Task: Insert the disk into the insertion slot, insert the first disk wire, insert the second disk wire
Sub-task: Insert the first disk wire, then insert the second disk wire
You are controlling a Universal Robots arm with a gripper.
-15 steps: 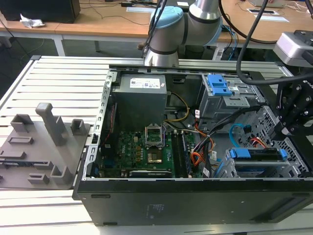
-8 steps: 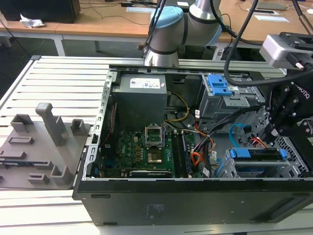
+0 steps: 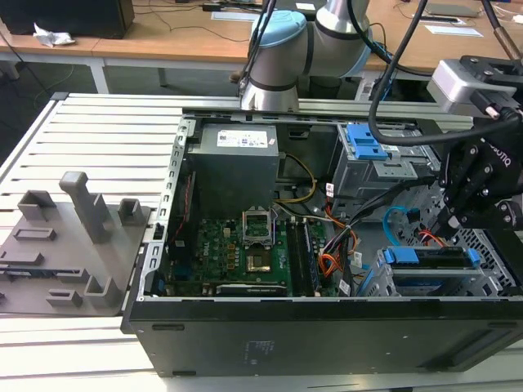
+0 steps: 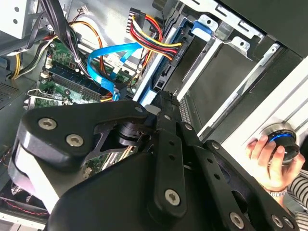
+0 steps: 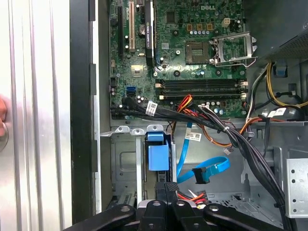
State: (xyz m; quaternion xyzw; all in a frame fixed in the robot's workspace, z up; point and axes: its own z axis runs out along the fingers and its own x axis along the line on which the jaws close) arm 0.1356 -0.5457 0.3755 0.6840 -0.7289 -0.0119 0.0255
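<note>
The disk (image 3: 429, 258) is seated in the slot (image 3: 498, 271), to the exterior view's right of the motherboard (image 3: 233, 253); the cable (image 3: 398, 219) is looped behind it.

The tool (image 4: 163, 98) hangs near the looping second disk wire (image 4: 108, 60); a hand (image 4: 269, 159) holds a blue-ringed knob (image 4: 283, 139).

Open black computer case (image 3: 327, 335) lies on a slatted metal desk (image 3: 106, 131), its green motherboard (image 3: 229, 253) and grey power supply (image 3: 235, 167) exposed. On the exterior view's left stand grey plastic fixtures (image 3: 82, 208); far behind, what may be crumpled paper (image 3: 51, 35) rests on a wooden desk (image 3: 180, 33).
</note>
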